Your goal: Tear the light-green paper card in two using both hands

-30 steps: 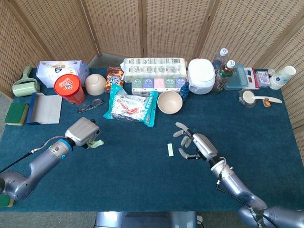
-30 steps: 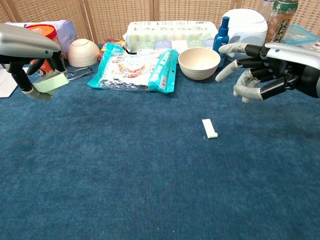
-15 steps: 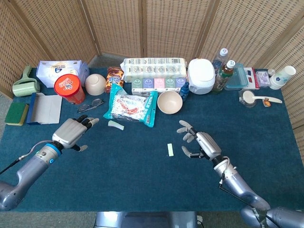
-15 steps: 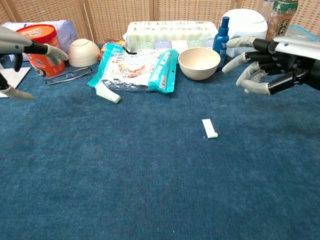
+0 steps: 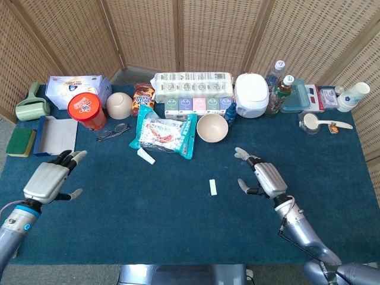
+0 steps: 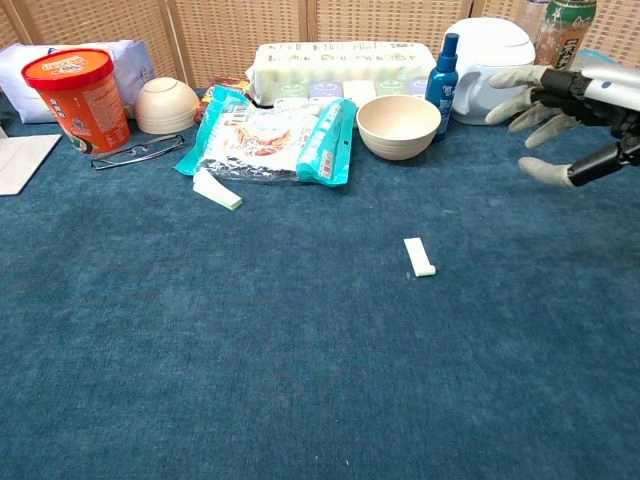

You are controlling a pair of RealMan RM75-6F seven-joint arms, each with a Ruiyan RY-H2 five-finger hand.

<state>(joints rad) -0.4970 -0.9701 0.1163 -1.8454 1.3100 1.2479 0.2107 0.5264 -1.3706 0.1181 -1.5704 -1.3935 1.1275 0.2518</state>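
Now both card pieces lie on the blue desk (image 5: 178, 237), neither held. Smaller light-green piece (image 5: 212, 187) sits flat near desk centre, w/ nothing touching it; in chest view it's the small strip at mid-frame. Larger light-green piece (image 5: 145, 156) lies at about 10 o'clock from the smaller one, just off the lower-left corner of the snack bag (image 5: 164, 134); can't tell if it touches the bag.

Left hand (image 5: 50, 179) is far out at 9 o'clock, over the desk's left edge, fingers spread apart, empty. Not seen in chest view. Right hand (image 5: 265, 177) is at 3 o'clock from the smaller piece, well apart from it, fingers splayed, holding nothing; chest view shows its fingers and part of its body at the upper right.

Behind, at 12 o'clock: beige bowl (image 5: 212, 127) just right of the snack bag, white rice cooker (image 5: 252, 95), red noodle cup (image 5: 86, 110), glasses (image 5: 113, 132) beside the cup.
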